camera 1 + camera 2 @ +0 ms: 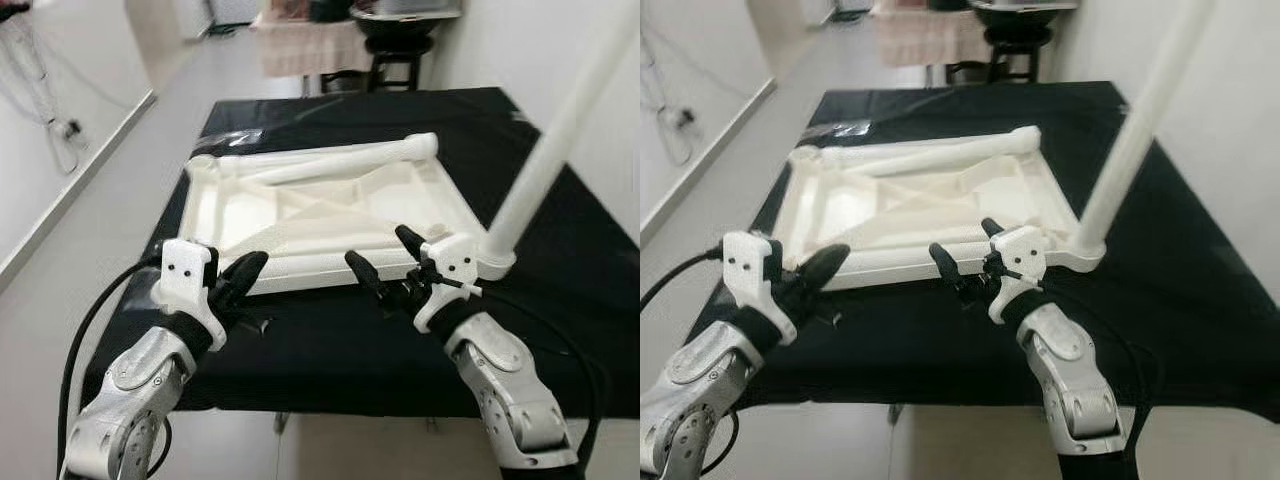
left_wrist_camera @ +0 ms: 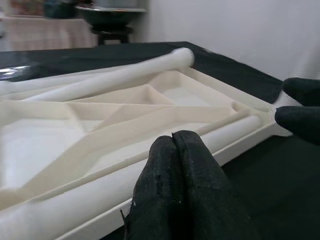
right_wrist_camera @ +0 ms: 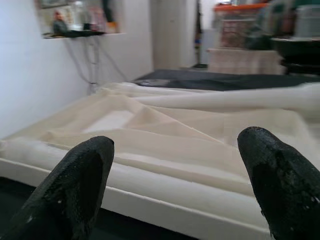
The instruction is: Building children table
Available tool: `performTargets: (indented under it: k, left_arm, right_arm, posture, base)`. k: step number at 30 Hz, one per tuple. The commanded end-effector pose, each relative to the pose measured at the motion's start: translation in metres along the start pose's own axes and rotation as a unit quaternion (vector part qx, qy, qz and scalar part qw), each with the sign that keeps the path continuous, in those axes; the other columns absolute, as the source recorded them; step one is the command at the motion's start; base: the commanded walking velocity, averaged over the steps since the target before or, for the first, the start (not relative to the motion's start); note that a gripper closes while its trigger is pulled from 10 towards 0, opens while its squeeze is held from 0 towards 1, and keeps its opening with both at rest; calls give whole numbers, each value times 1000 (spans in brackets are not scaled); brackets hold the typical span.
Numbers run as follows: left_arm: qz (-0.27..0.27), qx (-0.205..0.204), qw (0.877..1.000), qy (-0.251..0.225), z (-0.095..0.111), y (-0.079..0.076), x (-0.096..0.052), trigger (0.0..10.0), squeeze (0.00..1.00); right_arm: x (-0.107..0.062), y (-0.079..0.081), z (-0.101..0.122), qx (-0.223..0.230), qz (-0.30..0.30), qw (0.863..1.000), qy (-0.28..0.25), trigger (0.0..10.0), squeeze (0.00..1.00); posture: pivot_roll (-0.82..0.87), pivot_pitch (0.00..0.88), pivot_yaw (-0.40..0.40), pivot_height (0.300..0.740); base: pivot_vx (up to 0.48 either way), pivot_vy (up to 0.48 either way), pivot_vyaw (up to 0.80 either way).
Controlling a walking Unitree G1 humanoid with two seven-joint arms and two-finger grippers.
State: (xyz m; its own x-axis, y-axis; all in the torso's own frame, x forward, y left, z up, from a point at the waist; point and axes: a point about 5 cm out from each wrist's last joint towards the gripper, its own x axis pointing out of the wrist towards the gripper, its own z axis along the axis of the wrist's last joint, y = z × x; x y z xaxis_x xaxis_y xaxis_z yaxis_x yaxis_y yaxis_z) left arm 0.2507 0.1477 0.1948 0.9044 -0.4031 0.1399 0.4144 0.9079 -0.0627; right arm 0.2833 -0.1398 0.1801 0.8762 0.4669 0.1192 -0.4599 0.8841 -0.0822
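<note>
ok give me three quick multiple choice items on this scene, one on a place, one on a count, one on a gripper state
1. Where does the tabletop lie?
A. on the floor
B. upside down on the black cloth
C. against the wall

2. How many legs stand fitted upright in a corner?
A. one
B. three
C. four

3. How does the right gripper stand?
A. shut on a leg
B. shut on nothing
C. open at the tabletop's near edge

Answers:
1 B, its ribbed underside faces up on the cloth.
2 A, one leg rises from the near right corner.
3 C, its fingers are spread apart; the left gripper is shut.
</note>
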Motion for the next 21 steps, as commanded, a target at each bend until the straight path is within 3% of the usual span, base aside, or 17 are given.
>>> performTargets:
  k: [1, 4, 11, 19, 21]
  left_arm:
    - [-2, 4, 1000, 6, -1, 0, 1, 10000, 0]
    - [-2, 5, 1000, 6, -1, 0, 1, 10000, 0]
    - [3, -5, 1000, 9, -2, 2, 1, 10000, 0]
    - [0, 2, 1000, 17, -4, 1, 3, 10000, 0]
    - [5, -5, 1000, 11, -3, 2, 4, 10000, 0]
  right_arm:
    - [0, 1, 0, 6, 2, 1000, 0, 10000, 0]
    - [1, 1, 1, 5, 2, 1000, -2, 10000, 0]
    - [1, 3, 0, -1, 5, 1000, -3, 10000, 0]
    - [1, 4, -3, -2, 6, 1000, 4, 10000, 0]
    - [1, 5, -4, 8, 9, 1000, 9, 10000, 0]
  posture:
    - [-32, 75, 26, 740]
    - [-31, 72, 26, 740]
    - [-31, 70, 24, 740]
    - [-31, 69, 23, 740]
    - [-32, 67, 23, 740]
  base:
    - [0, 0, -800]
    - [0, 0, -800]
    - [0, 0, 0]
    - [0, 480, 0]
    - [0, 356, -800]
